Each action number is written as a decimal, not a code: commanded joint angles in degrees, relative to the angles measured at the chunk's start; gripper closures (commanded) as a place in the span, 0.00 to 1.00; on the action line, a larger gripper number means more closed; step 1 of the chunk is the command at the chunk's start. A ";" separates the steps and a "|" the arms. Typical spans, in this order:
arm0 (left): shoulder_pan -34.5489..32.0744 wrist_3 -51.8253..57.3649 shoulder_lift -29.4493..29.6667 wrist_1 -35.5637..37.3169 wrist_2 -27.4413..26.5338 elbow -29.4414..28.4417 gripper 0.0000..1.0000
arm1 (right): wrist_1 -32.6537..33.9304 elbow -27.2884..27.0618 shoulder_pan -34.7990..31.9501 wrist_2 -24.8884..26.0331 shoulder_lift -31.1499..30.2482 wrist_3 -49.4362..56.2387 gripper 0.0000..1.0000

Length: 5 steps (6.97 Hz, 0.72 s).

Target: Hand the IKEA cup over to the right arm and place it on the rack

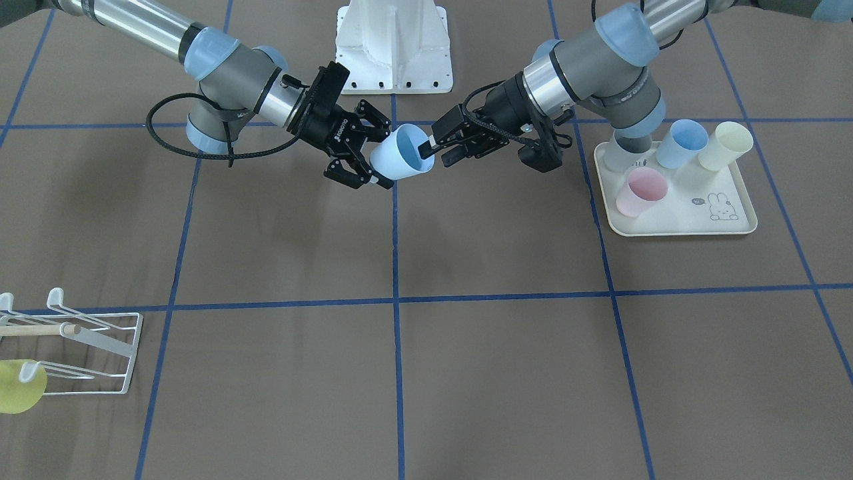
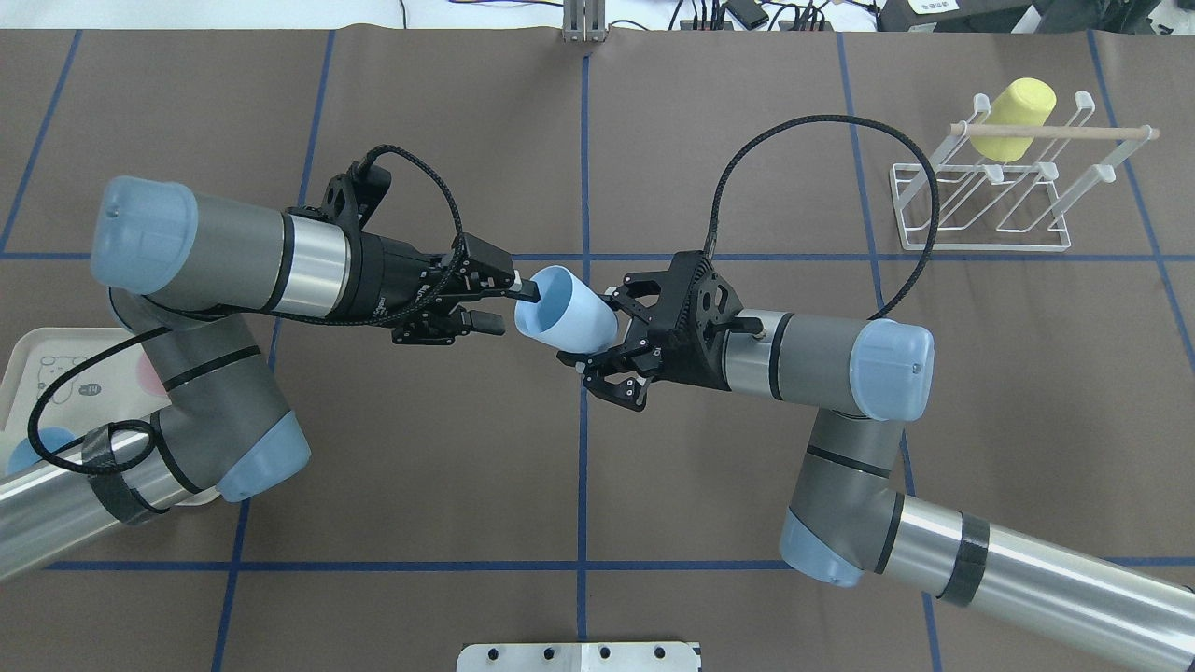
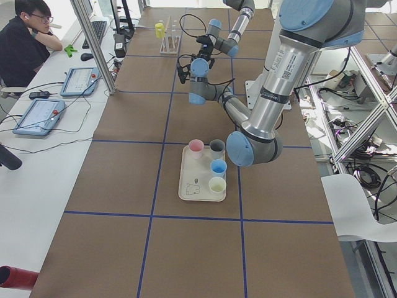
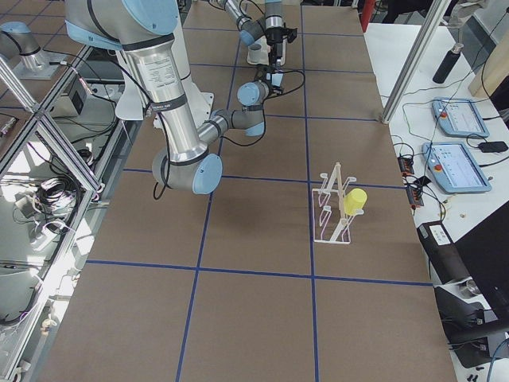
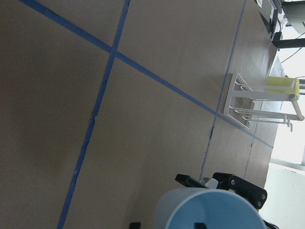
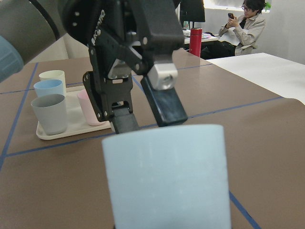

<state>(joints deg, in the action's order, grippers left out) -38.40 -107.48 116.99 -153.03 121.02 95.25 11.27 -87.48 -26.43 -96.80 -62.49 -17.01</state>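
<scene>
The cup (image 2: 565,319) hangs in the air over the middle of the table (image 2: 373,467), lying on its side with its mouth toward 9 o'clock in the overhead view. At that mouth the left gripper (image 2: 513,306) pinches the rim, jaws almost together, one finger inside and one outside. From 4 o'clock the right gripper (image 2: 605,338) straddles the closed end, jaws spread wide and close against the wall; whether they press on it I cannot tell.

So the handover looks midway. I judge the right jaws must squeeze the body firmly before the left ones let go and back off toward 9 o'clock. Then comes the carry to the rack (image 2: 977,246) at 2 o'clock, where a yellow cup (image 2: 1016,117) hangs by the dowel (image 2: 1055,132).

The overhead view hides most of the tray (image 1: 680,230) under the left arm. The front-facing view shows it with a pink cup (image 1: 641,192), a blue cup (image 1: 681,143) and a cream cup (image 1: 725,147). The right wrist view shows the rim pinch close up, plus a grey cup (image 6: 49,113).
</scene>
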 commanded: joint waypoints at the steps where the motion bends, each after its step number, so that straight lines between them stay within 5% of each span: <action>1: -5.87 4.17 -2.02 2.45 5.25 0.28 0.00 | 0.94 -0.06 -1.51 -0.15 -0.52 0.23 0.61; 3: -7.65 17.74 -3.00 13.39 5.45 1.59 0.00 | 6.70 0.03 -4.93 -1.02 -1.49 4.15 0.70; 5: -11.15 39.59 -7.63 36.10 5.28 12.26 0.00 | 14.53 -0.67 -8.80 -1.81 -2.72 12.66 0.79</action>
<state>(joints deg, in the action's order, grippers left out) -47.36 -80.77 112.22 -129.83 126.33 101.36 20.95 -87.71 -32.81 -97.99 -64.49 -9.42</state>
